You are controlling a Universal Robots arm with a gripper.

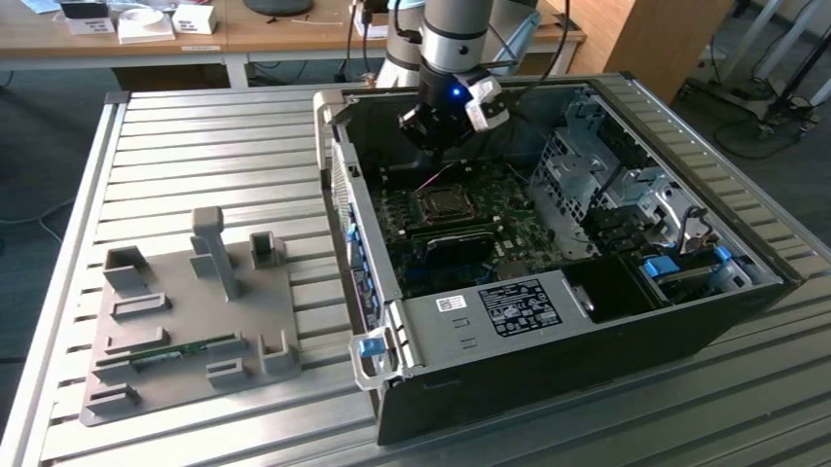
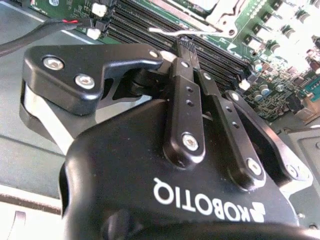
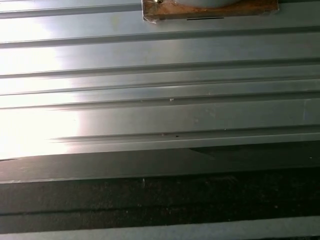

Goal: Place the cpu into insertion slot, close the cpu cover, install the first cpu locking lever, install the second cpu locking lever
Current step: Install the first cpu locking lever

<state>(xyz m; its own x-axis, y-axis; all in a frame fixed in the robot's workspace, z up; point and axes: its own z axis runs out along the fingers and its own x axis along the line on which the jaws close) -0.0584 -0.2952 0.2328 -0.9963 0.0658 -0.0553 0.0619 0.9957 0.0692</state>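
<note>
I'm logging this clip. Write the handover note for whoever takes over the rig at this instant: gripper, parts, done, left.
Gripper: fingers shut with nothing visible between them, inside the open computer case. The tips are right by a thin silver locking lever; contact cannot be told.
Parts: the cpu cover seems to lie flat over the insertion slot, with what looks like the cpu in its window.
Done: cpu seated and cover closed, as far as shows.
Left: both levers; whether either is latched cannot be told.
</note>
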